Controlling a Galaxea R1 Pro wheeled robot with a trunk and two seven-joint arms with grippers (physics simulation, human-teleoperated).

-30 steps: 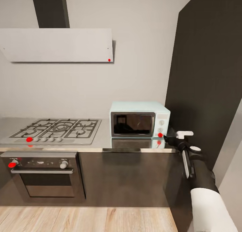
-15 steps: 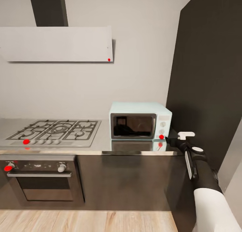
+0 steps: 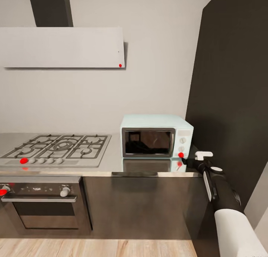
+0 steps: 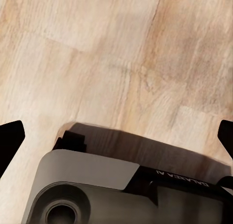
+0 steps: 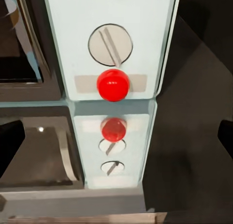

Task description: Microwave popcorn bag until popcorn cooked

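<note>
Since earlier frame: right gripper (image 3: 190,160) still just right of red light; whole view shifted, so camera moved. Long grey brushed-steel countertop (image 3: 111,164) carries gas hob with black grates (image 3: 59,147) toward left end, pale-blue boxy microwave with dark glass door (image 3: 156,137) at right end, door closed. Round red indicator light (image 5: 113,84) under knob (image 5: 110,44). Right gripper's fingers spread wide, empty. Left gripper (image 4: 116,136) spread wide over pale wood floor (image 4: 97,54), empty. Popcorn bag location: cannot tell.
</note>
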